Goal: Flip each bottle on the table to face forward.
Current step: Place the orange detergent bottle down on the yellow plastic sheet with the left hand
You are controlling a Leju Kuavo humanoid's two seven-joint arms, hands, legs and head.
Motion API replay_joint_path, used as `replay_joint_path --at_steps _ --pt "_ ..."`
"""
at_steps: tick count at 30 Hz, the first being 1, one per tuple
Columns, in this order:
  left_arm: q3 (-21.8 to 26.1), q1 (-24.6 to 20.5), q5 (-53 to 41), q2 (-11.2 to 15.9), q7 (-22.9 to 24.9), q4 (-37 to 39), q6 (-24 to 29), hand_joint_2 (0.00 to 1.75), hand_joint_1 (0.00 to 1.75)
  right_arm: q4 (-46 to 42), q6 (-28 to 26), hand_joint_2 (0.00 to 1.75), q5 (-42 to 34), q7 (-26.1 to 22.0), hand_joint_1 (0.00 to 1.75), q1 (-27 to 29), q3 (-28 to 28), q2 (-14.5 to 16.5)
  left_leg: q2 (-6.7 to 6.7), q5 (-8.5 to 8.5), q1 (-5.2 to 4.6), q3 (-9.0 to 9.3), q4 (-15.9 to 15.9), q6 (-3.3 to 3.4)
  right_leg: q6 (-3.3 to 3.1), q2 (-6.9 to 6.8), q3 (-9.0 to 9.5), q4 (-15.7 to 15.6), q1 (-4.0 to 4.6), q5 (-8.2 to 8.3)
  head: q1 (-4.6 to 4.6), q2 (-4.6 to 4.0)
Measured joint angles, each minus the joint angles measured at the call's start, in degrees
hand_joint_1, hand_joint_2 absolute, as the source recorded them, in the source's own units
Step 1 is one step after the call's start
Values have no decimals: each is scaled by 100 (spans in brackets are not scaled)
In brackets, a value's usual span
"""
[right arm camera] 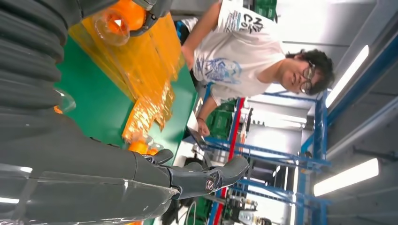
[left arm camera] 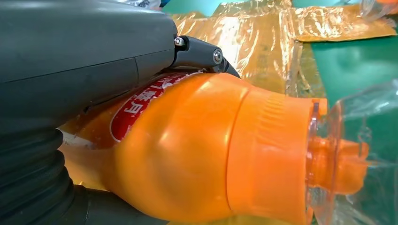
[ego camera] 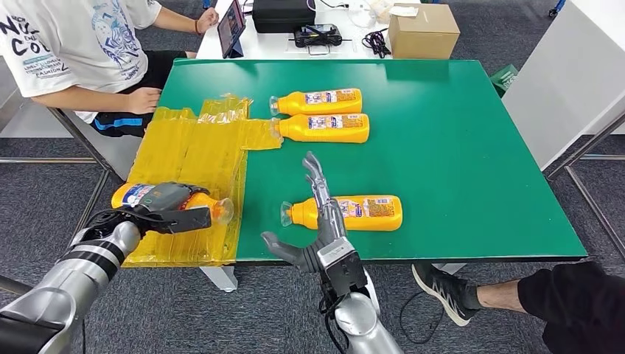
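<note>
Over yellow film (ego camera: pixel 193 151) at table's (ego camera: pixel 472 147) near-left edge: left hand (ego camera: pixel 163 203) wraps orange bottle (ego camera: pixel 133 195), partly past edge; slip risks floor drop. Right hand (ego camera: pixel 318 221) fingers spread, empty, raised well clear of near bottle (ego camera: pixel 354 212)

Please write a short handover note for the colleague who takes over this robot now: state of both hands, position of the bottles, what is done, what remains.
Left hand: grips one orange bottle above the yellow film at the table's near left edge.
Right hand: open, fingers extended, over the neck end of the near bottle, not holding it.
Two far bottles lie side by side, labels up.
Done: apparently those two, perhaps the near one.
Left: set the held bottle down label up; check the near one.
</note>
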Motion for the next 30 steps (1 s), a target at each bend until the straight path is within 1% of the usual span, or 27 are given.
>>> replay_joint_path --at_steps 3,4,5,7,8,9,10,14,23,30 --pt "-43 19 102 52 -21 38 3 175 175 69 28 175 -5 1 0 -30 15 1 0 -1 0 13 -1 -2 -1 0 12 0 0 -1 -1 0" --pt "-61 26 108 62 -19 43 9 175 155 90 36 175 -9 2 0 -39 21 1 0 -2 0 17 -2 -3 -1 0 15 0 0 -1 -1 0" --pt "-84 32 107 68 -12 48 14 175 117 110 40 175 -14 3 0 -45 26 1 0 -3 0 21 -2 -4 -1 0 18 0 0 -1 0 0" --pt "-133 39 104 73 14 60 16 175 31 147 43 175 -21 4 0 -51 34 1 0 -3 0 26 -2 -4 -1 1 22 0 0 -1 -1 0" --pt "-157 48 108 73 28 69 5 175 7 165 44 175 -25 4 0 -52 36 4 1 -3 0 27 -2 -5 -1 1 23 0 0 -1 -1 0" --pt "-177 64 120 73 39 82 -17 175 1 184 46 175 -28 5 0 -54 37 8 1 -3 0 29 -2 -5 -1 1 24 0 0 -1 -1 0" --pt "-192 80 146 75 46 92 -44 175 0 202 50 175 -31 5 0 -57 37 14 1 -3 1 30 -2 -5 -2 1 26 0 1 -1 0 0" --pt "-227 121 330 95 18 108 -193 0 0 275 69 175 -35 13 0 -74 38 37 -4 -3 1 42 -2 -5 -4 -1 42 0 0 -3 1 0" --pt "-221 156 865 212 -197 75 -705 0 0 427 124 175 -45 17 0 -143 39 62 -6 -3 0 76 -5 -7 -6 -1 77 -1 0 -5 1 0" --pt "-193 250 1417 332 -374 -115 -1060 0 0 522 133 175 -52 17 0 -182 40 81 -6 0 1 82 -5 -11 -6 -1 83 -1 0 -5 1 0"
